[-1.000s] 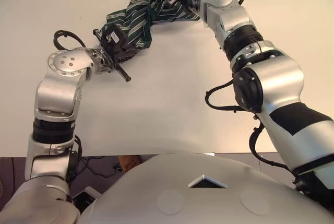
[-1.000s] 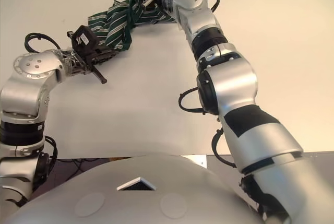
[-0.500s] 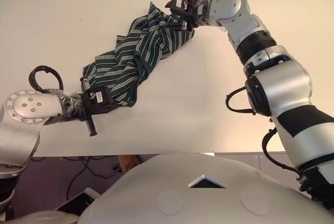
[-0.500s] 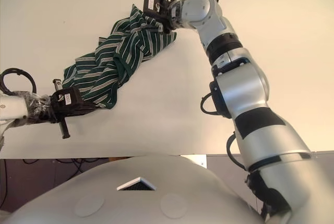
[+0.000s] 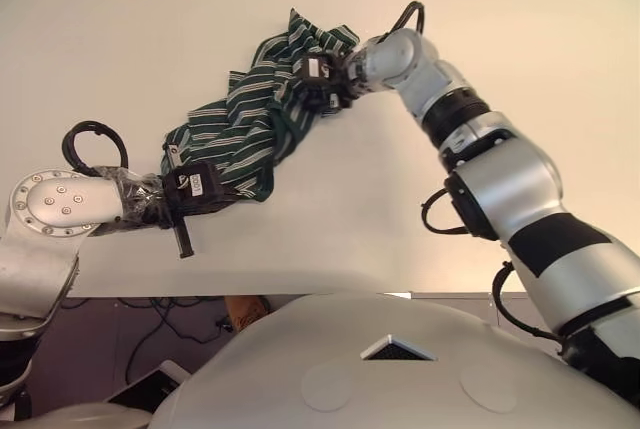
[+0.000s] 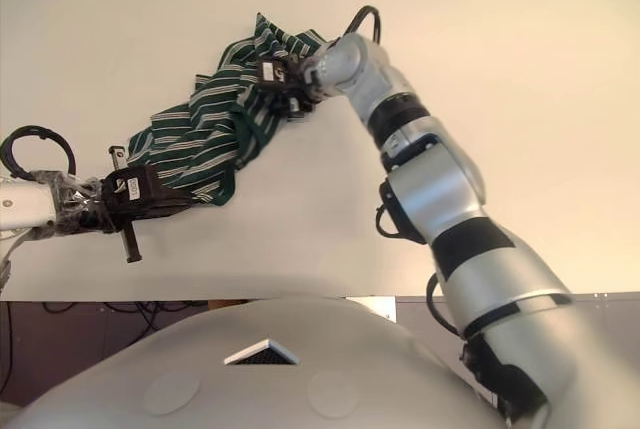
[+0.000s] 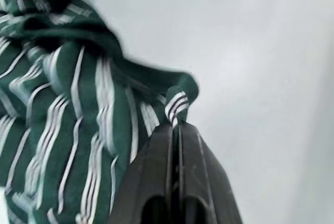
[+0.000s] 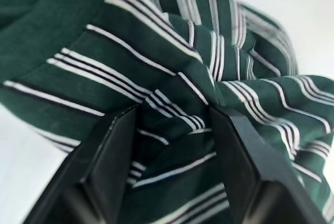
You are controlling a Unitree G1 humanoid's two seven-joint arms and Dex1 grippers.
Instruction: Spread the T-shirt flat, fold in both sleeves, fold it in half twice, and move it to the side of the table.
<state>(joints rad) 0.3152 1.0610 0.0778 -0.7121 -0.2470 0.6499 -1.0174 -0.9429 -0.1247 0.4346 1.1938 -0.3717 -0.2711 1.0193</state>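
The green striped T-shirt lies crumpled in a diagonal heap toward the far side of the white table, not yet spread. The left gripper, jaws together, pinches a hem at the heap's near end. The right gripper, jaws apart, straddles a bunch of cloth at the far end. Spreading well likely means drawing both ends apart, low over the table, without twisting. Sleeves, collar and outline are buried in folds; whether the right gripper presses the cloth is hard to tell.
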